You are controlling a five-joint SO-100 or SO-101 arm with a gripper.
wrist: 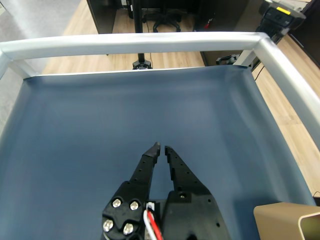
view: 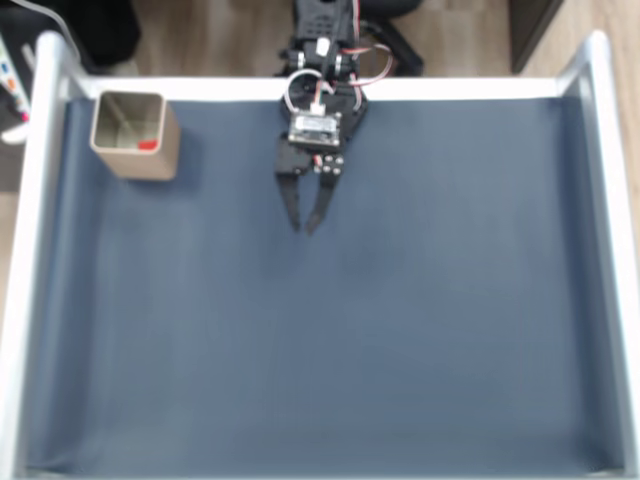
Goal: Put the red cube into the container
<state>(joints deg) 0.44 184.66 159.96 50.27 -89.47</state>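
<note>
Fixed view from above: the black gripper [view: 304,228] hangs over the dark blue counter [view: 330,350], near the far rail where the arm's base stands. Its two fingers taper to points that nearly meet, leaving only a sliver of blue between the tips; nothing is held between them. A pale label and looping red-and-white wires sit on the wrist just behind the fingers.

The container [view: 135,135], a square silver-beige tin with rounded corners, stands upright well to the left of the gripper in this view, close to the counter's far left corner. The red cube [view: 148,144] lies inside it, showing as a small red patch low in the tin, against the wall on the side facing the gripper. Cube and gripper are well apart.

A white metal frame [view: 30,250] borders the counter on all visible sides.

Wrist view: the gripper [wrist: 161,147] enters from the bottom edge, fingers pointing across bare blue counter toward the opposite rail [wrist: 135,42]. The tips stand almost together, with a narrow wedge-shaped gap widening toward the knuckles. Silver screw heads mark one finger's base. A beige corner of the container [wrist: 287,220] shows at the lower right, beside and behind the fingers. Wooden floor and dark furniture lie beyond the frame.
</note>
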